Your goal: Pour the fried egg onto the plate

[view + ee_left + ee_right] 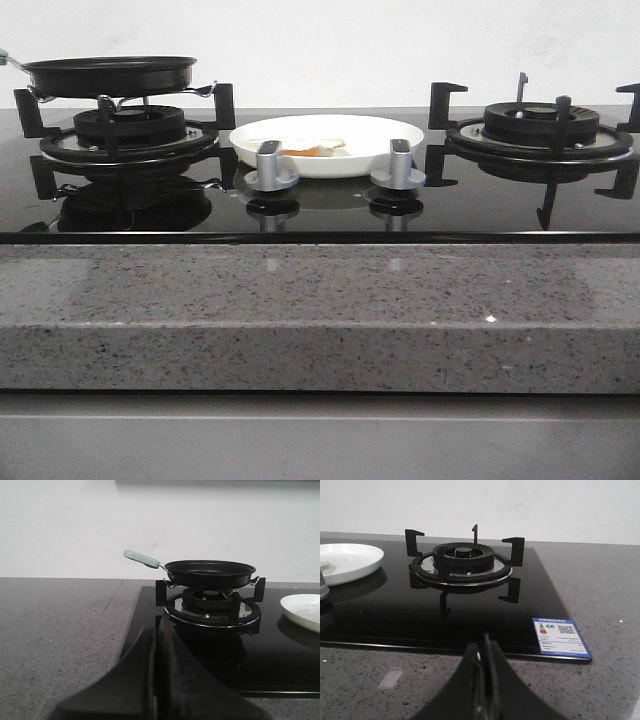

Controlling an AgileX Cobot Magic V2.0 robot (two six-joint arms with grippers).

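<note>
The white plate (327, 142) sits on the black hob between the two burners, and the fried egg (308, 150) lies on it, white with an orange yolk. The plate's edge also shows in the left wrist view (303, 611) and the right wrist view (350, 562). A black frying pan (110, 74) with a pale green handle (142, 558) rests on the left burner. My left gripper (156, 635) is shut and empty, in front of the hob's left edge, short of the pan. My right gripper (484, 642) is shut and empty over the counter before the right burner.
The right burner grate (540, 130) stands bare. Two silver knobs (270, 168) (398, 166) sit in front of the plate. A speckled grey counter (320, 300) surrounds the hob. An energy label (560, 637) is stuck at the hob's front right corner.
</note>
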